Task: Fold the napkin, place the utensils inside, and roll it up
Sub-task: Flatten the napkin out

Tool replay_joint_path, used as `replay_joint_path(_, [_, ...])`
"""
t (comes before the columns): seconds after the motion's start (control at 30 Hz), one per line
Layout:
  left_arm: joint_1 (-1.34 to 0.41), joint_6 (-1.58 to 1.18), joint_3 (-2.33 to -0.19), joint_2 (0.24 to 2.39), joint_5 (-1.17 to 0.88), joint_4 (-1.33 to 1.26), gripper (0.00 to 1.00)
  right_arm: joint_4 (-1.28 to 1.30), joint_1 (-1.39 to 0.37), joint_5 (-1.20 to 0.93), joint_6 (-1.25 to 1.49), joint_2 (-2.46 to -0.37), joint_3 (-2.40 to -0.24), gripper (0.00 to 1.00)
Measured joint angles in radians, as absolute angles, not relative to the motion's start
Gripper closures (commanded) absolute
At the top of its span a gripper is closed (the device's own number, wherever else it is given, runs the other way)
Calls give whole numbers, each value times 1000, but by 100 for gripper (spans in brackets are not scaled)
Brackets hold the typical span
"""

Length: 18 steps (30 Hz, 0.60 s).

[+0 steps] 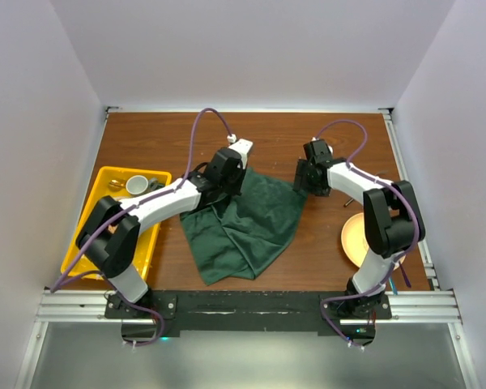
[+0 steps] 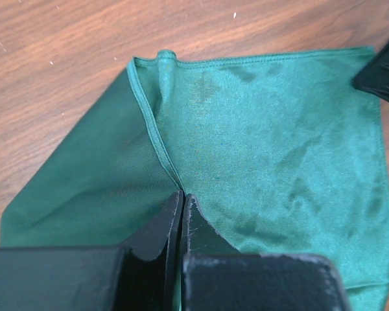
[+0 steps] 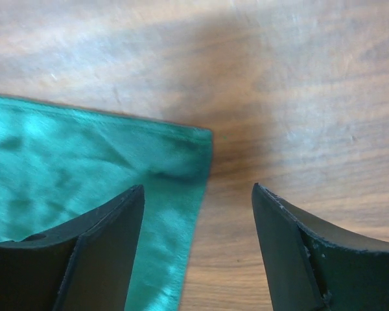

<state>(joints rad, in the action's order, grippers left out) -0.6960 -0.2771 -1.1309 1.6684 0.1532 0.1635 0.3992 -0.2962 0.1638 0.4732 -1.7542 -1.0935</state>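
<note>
The green napkin (image 1: 247, 223) lies rumpled and partly folded on the middle of the wooden table. My left gripper (image 1: 227, 188) is at its far left part, shut on a folded hem of the napkin (image 2: 266, 142), with the fingertips (image 2: 193, 214) pressed together on the cloth. My right gripper (image 1: 304, 188) is open and low over the napkin's far right corner (image 3: 181, 146). Its left finger (image 3: 110, 227) is over the cloth and its right finger (image 3: 292, 240) is over bare wood. A thin dark stick (image 1: 351, 202), perhaps a utensil, lies by the right forearm.
A yellow tray (image 1: 85, 243) at the left holds a white cup (image 1: 137, 185) and small metal items. A tan plate (image 1: 355, 239) sits at the right, partly under my right arm. White walls close in the table.
</note>
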Motion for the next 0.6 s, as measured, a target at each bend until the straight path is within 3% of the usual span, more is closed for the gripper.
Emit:
replay_joint_path(0.03, [-696,-277,-1131,1661,153,165,100,413,-296,165,474,-1776,-1129,37])
replay_joint_path(0.23, [-696,-281,-1131,1617,152,173,100,403,-310,184,493,-1845,-1166,39])
replay_joint_path(0.33, [-696,-289,-1131,1598,152,175,100,399,-324,213,498,-1850,-1166,48])
replay_joint_path(0.47, [-695,-296,-1133,1577,154,197,100,395,-332,256,500,-1858,-1167,73])
replay_joint_path(0.5, [-694,-296,-1133,1570,159,204,100,390,-332,265,503,-1858,-1167,86])
replay_joint_path(0.6, [-688,-296,-1134,1539,176,223,100,374,-332,272,502,-1858,-1166,100])
